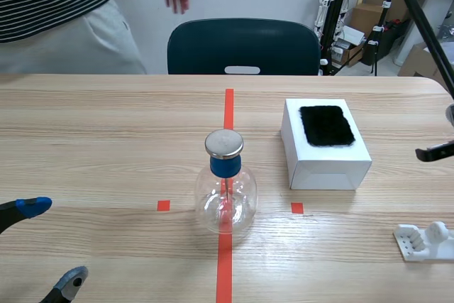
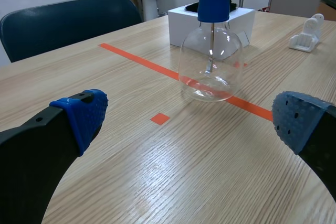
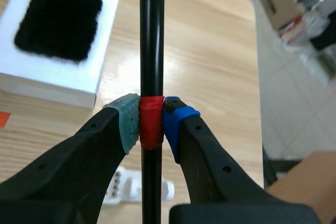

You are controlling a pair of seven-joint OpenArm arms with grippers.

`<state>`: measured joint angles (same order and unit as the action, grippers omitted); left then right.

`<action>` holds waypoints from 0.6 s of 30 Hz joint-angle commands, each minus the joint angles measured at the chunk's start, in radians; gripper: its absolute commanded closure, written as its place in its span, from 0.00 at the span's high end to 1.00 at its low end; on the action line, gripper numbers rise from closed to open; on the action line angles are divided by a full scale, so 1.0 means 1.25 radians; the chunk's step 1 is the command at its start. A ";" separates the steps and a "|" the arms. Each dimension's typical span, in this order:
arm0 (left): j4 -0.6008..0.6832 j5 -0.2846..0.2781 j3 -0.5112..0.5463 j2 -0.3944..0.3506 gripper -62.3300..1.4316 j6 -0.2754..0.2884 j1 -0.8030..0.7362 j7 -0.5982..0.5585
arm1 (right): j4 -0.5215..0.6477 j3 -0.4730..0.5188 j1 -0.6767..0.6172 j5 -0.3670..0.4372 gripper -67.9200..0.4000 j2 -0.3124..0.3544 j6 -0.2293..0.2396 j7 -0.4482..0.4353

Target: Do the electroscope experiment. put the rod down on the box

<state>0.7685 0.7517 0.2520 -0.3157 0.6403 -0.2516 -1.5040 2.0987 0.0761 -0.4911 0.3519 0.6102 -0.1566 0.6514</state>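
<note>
I record a white cardboard box [image 1: 323,167] near the clear glass flask [image 1: 225,191]. The thin black rod [image 3: 151,35] hangs above the wooden table [image 3: 210,51] beside the box. Only the right wrist view shows the right gripper [image 3: 151,124] clamping its red band. The left gripper [image 2: 191,119] gapes wide.

One glass electroscope [image 1: 226,184], one white box [image 1: 323,169] with one black fur pad [image 1: 326,125], one black rod [image 3: 151,35], one white holder [image 1: 425,240], one chair [image 1: 243,46]
</note>
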 commanded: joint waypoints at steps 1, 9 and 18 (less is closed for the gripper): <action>0.010 -0.009 0.005 -0.001 1.00 0.001 0.002 -0.040 | -0.010 0.001 0.040 0.008 0.01 0.014 -0.005 0.017; 0.010 -0.009 0.005 -0.001 1.00 0.001 0.002 -0.040 | -0.172 0.001 0.198 0.099 0.01 0.015 -0.005 0.124; 0.010 -0.009 0.005 -0.001 1.00 0.001 0.002 -0.040 | -0.320 -0.023 0.338 0.140 0.01 0.021 0.023 0.267</action>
<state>0.7685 0.7517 0.2520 -0.3157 0.6403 -0.2516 -1.5040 1.6836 0.0612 -0.0929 0.5282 0.6125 -0.1398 0.9928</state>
